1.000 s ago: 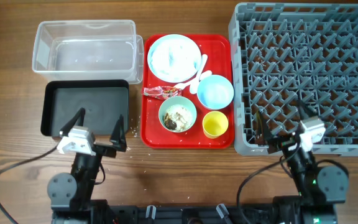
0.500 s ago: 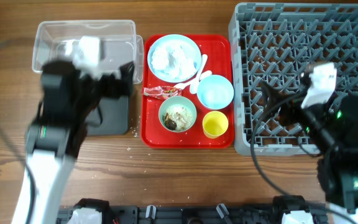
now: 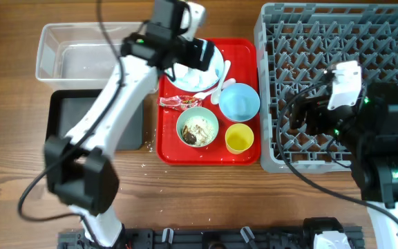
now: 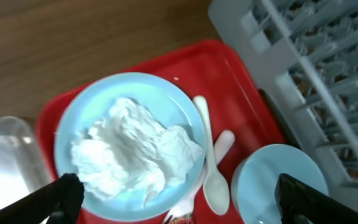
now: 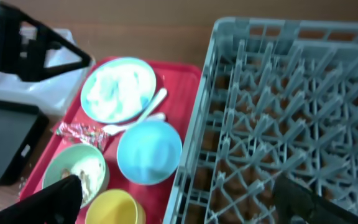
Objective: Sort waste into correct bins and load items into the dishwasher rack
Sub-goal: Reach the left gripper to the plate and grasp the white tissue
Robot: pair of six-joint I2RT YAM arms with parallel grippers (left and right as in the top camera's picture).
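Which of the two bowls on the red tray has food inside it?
The pale green bowl, next to the yellow cup: it holds whitish scraps with brown bits. The light blue bowl is empty.

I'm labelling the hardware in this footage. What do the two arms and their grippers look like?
The left arm has white links between black joints, with a thin black cable hanging off it. The right arm looks mostly black, with a white block near the wrist and small green lights. The left gripper and right gripper have black fingers.
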